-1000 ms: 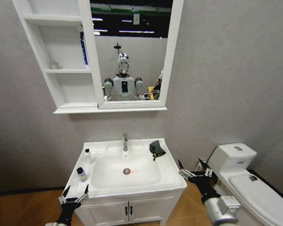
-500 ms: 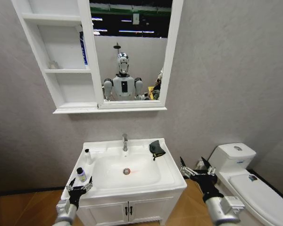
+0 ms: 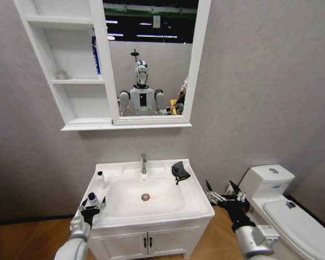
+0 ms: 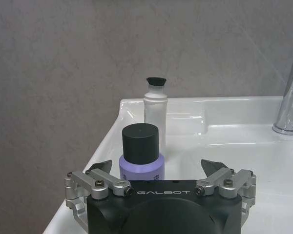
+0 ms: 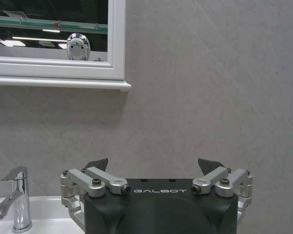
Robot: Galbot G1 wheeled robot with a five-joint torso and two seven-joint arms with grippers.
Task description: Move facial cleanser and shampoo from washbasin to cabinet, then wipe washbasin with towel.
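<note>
On the left rim of the white washbasin stand two small bottles. One is lilac with a black cap. The other is white with a black cap. I cannot tell which is the facial cleanser and which the shampoo. My left gripper is open, its fingers on either side of the lilac bottle without touching it. The dark towel lies on the back right rim. My right gripper hangs open, right of the basin. The cabinet hangs above.
A chrome tap stands at the basin's back. A blue bottle and a small clear item sit on the cabinet's middle shelf. A white toilet stands to the right. The vanity doors are below.
My left gripper has risen and moved forward from below the basin's front corner to bracket the lilac bottle. The right gripper has barely shifted.
</note>
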